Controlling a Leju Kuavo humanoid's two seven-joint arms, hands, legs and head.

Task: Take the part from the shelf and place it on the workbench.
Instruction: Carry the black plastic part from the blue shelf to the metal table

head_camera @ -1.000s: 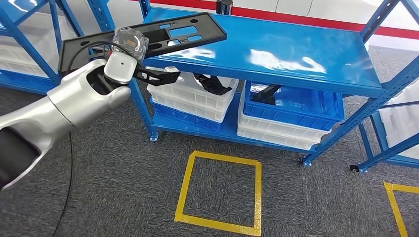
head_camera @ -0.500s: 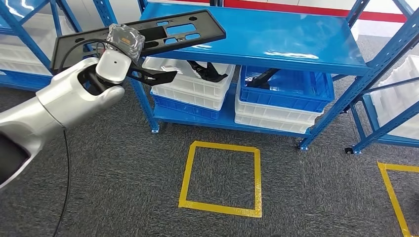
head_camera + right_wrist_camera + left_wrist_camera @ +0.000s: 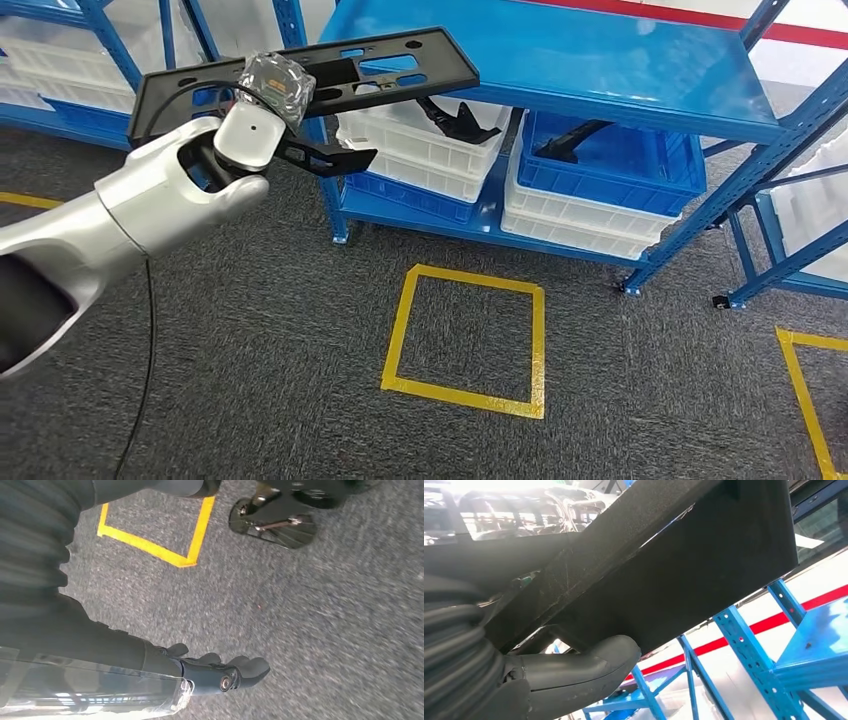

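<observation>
Left hand [image 3: 250, 140] raised in front of blue metal shelf rack [image 3: 600, 60], gripping long flat black plastic part [image 3: 300, 75] with cut-out slots; part held roughly level, clear of shelf top. Left wrist view: thick grey thumb [image 3: 589, 667] pressed under part's dark underside. Right hand [image 3: 220, 672] hangs over grey carpet [image 3: 310, 630], fingers loosely curled, holding nothing. White and blue plastic bins [image 3: 600, 180] on lower shelf. Yellow tape square [image 3: 470, 340] on floor.

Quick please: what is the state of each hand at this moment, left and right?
Left hand: holding the long black part, lifted clear of the shelf.
Right hand: holds nothing, hanging over the floor; open, fingers loosely curled.
</observation>
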